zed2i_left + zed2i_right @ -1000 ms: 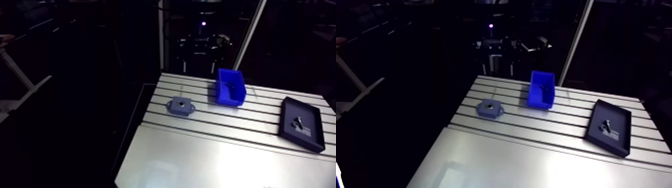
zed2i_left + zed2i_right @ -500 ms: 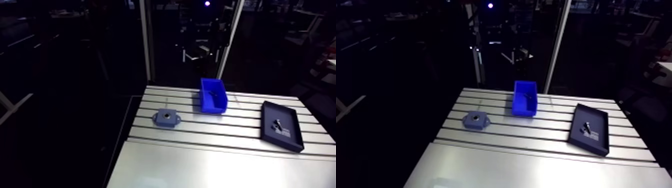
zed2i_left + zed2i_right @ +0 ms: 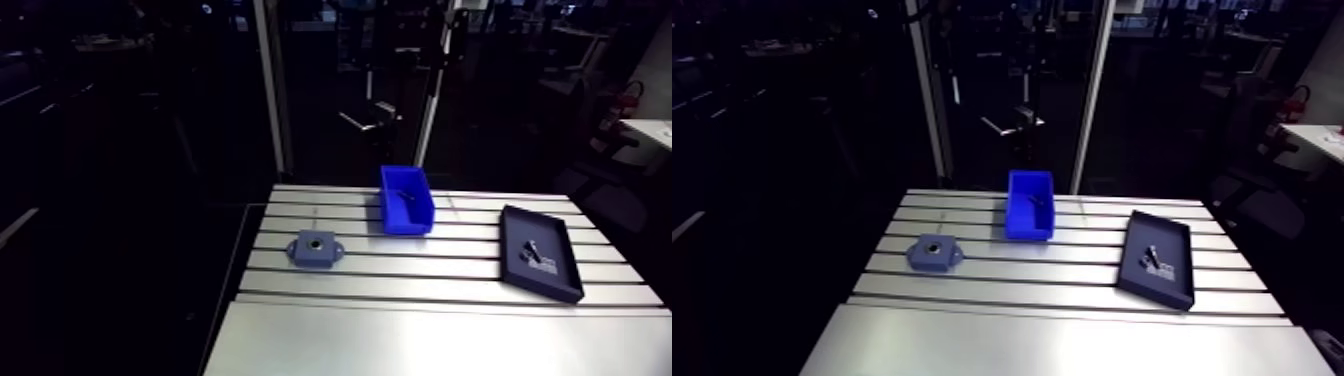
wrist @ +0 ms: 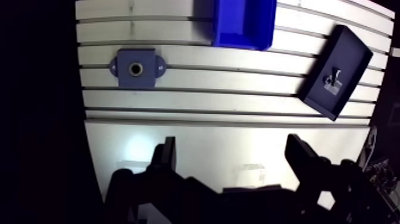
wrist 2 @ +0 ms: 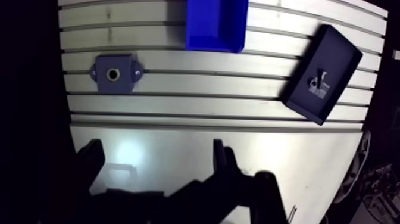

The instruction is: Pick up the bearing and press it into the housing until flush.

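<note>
The blue-grey housing [image 4: 136, 68], a flat block with a round bore and two side ears, lies on the slotted table [image 3: 450, 268] well ahead of my gripper [image 4: 233, 156]. The gripper hangs high over the smooth plate, open, with nothing between its dark fingers [image 4: 166, 156]. Small bright metal parts [image 4: 331, 78] lie in a black tray [image 4: 346, 50] ahead and to one side. I cannot tell which of them is the bearing. The arm view shows the housing [image 3: 314, 248] and the tray [image 3: 525, 225] but not the gripper.
A blue bin [image 3: 405, 226] stands at the back of the table between housing and tray, with a small dark item inside. A smooth metal plate [image 3: 420, 340] covers the near part of the table. Dark drop-offs border the table's edges.
The arm view has swung and shifted, so the camera has moved. Housing, bin and tray keep their places on the table.
</note>
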